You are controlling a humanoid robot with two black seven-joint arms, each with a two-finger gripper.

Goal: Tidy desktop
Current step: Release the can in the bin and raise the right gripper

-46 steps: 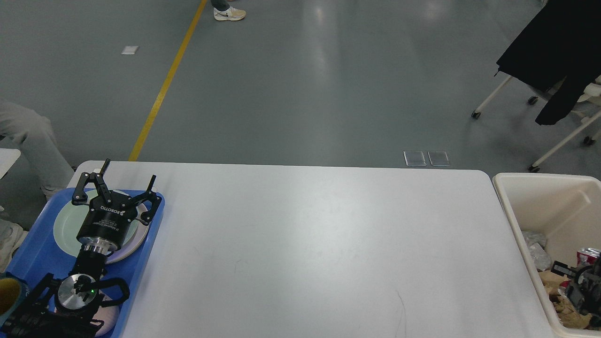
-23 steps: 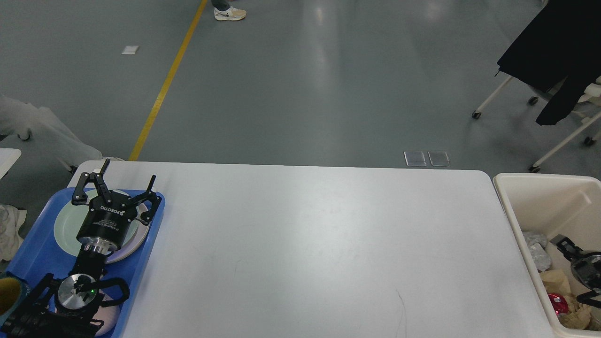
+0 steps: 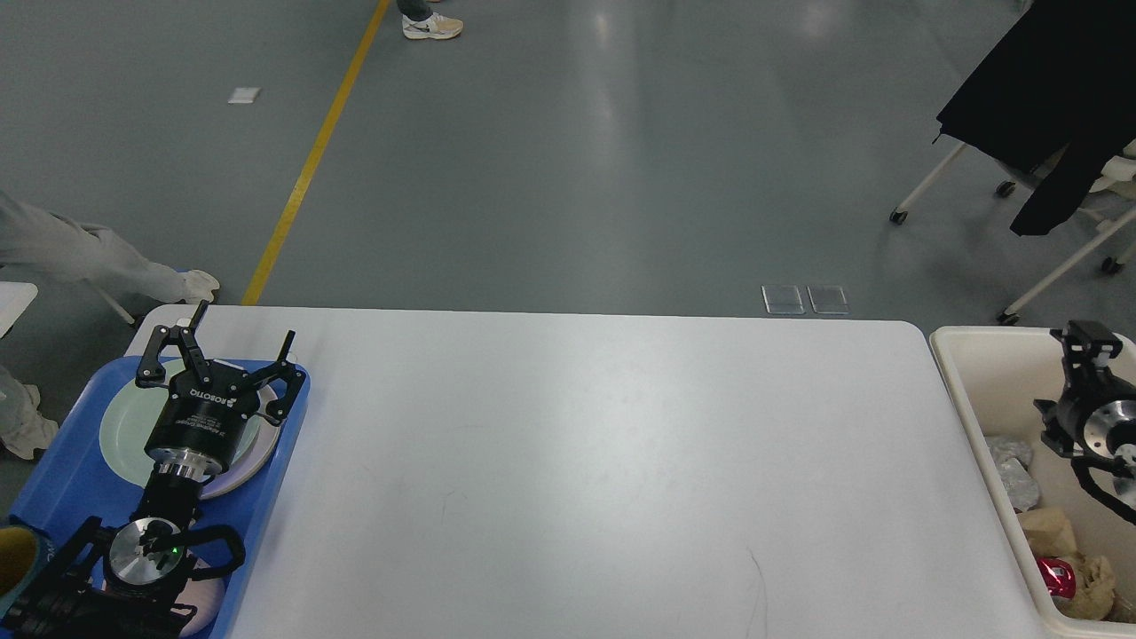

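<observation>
The white desktop (image 3: 603,461) fills the middle of the head view and is bare. My left gripper (image 3: 241,328) is open and empty, its fingers spread above the stacked plates (image 3: 122,426) on the blue tray (image 3: 67,484) at the desktop's left end. My right gripper (image 3: 1090,342) hangs over the cream bin (image 3: 994,373) at the right. It is dark and seen end-on, so its fingers cannot be told apart. Nothing shows in it.
The bin holds a red can (image 3: 1056,577), crumpled brown paper (image 3: 1052,532) and foil (image 3: 1012,470). A cup with a yellow inside (image 3: 13,559) stands at the tray's near left. A person's leg shows at the left. A chair with a black coat (image 3: 1047,98) stands back right.
My right gripper has risen from the bin's rubbish to above the bin's far part. The red can that was beside it now lies lower in the bin. The left arm has not moved.
</observation>
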